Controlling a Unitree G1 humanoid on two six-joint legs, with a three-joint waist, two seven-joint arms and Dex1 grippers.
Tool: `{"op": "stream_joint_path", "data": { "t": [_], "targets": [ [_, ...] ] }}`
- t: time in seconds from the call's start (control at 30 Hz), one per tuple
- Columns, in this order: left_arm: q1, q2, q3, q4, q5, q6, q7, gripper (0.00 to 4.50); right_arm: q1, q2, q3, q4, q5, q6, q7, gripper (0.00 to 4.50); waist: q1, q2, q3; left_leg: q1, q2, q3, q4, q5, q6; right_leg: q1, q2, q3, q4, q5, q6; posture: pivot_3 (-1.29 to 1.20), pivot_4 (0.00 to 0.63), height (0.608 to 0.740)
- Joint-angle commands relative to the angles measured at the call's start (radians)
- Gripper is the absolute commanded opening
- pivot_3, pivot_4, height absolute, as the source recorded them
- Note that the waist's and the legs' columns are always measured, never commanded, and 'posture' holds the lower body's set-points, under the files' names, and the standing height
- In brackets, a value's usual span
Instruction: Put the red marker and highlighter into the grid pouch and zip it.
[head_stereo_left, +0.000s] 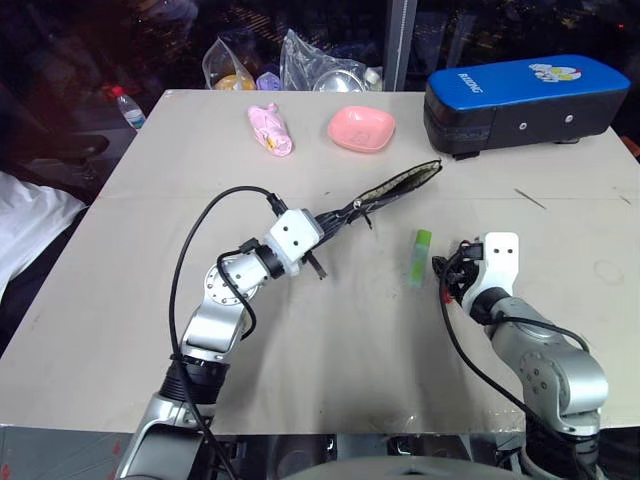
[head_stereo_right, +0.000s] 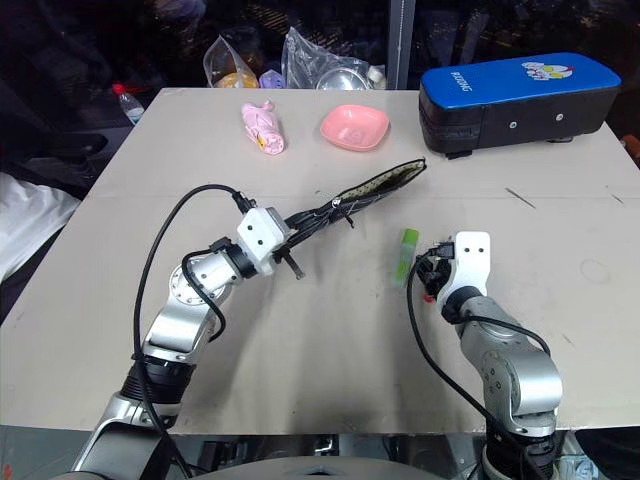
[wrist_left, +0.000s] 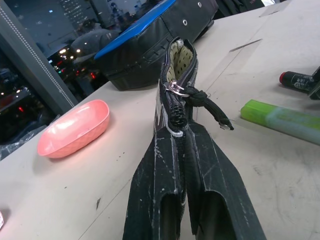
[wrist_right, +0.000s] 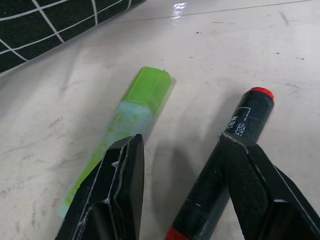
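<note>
1. Gripping the near end of the grid pouch (head_stereo_left: 385, 196), the left gripper (head_stereo_left: 322, 228) is clamping its two black fingers (wrist_left: 220, 200) fully together on the fabric and holding the pouch out edge-up above the table (head_stereo_left: 330, 350).
2. Running away from those fingers, the pouch is pointing toward the far right of the table, with its zipper pull (wrist_left: 176, 88) sitting just past the fingertips and its far mouth gaping to show a pale dotted lining.
3. Standing about half open, the right gripper (wrist_right: 182, 147) is pointing down at the table near the right side, with one finger (wrist_right: 122, 170) lying over the pale end of the highlighter (wrist_right: 125, 125).
4. Lying flat on the table, the highlighter is sitting between the two grippers, just beside the right one, with its bright green end pointing toward the pouch.
5. Lying under the right gripper's other finger, the red marker (wrist_right: 250, 117) is sitting almost parallel to the highlighter and a little apart from it; I cannot tell whether the finger is actually pressing on it.
6. Resting along the far edge, well apart from both grippers, are a pink bowl (head_stereo_left: 361, 128), a pink crumpled wrapper (head_stereo_left: 270, 130) and a big blue-topped black case (head_stereo_left: 525, 100).
7. Leaving bare tabletop around the pens, the near half of the table is offering open room toward the near edge and between the two arms.
</note>
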Motion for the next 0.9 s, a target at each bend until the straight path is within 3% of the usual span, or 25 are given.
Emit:
{"op": "stream_joint_path", "data": {
  "t": [0.03, 0.27, 0.6, 0.77, 0.9],
  "targets": [
    [-0.005, -0.002, 0.011, -0.039, 0.001, -0.018, 0.012, 0.00, 0.008, -0.030, 0.009, 0.028, -0.044, 0.033, -0.030, 2.35, 0.000, -0.001, -0.001, 0.000, 0.000, 0.000, 0.000, 0.000, 0.000, 0.000, 0.000, 0.000, 0.000, 0.000, 0.000, 0.00, 0.150, 0.737],
    [0.002, 0.001, 0.010, -0.041, 0.001, -0.024, 0.011, 0.00, 0.045, -0.077, 0.037, 0.030, -0.100, -0.007, -0.035, 2.35, 0.000, -0.004, -0.003, 0.000, 0.000, 0.000, 0.000, 0.000, 0.000, 0.000, 0.000, 0.000, 0.000, 0.000, 0.000, 0.00, 0.150, 0.737],
    [0.004, 0.000, 0.001, -0.031, 0.004, -0.035, 0.004, 0.00, 0.095, -0.009, -0.022, 0.022, -0.077, 0.023, -0.038, 2.35, 0.005, -0.004, -0.003, 0.000, 0.000, 0.000, 0.000, 0.000, 0.000, 0.000, 0.000, 0.000, -0.001, 0.000, 0.000, 0.00, 0.150, 0.737],
    [-0.005, -0.001, -0.002, -0.012, 0.004, -0.045, 0.001, 0.00, 0.076, 0.024, -0.079, 0.002, -0.046, 0.081, -0.035, 0.27, 0.004, -0.004, -0.003, 0.000, 0.000, 0.000, 0.000, 0.000, 0.000, 0.000, 0.000, 0.000, -0.001, 0.000, 0.000, 0.00, 0.150, 0.737],
    [-0.006, -0.004, -0.008, -0.008, 0.006, -0.053, 0.001, 0.00, 0.033, -0.015, -0.129, 0.000, -0.040, 0.098, -0.018, 0.24, 0.005, -0.004, -0.003, 0.000, 0.000, -0.001, 0.000, 0.000, 0.000, 0.000, 0.000, -0.001, -0.001, 0.000, 0.000, 0.00, 0.150, 0.737]
  ]
}}
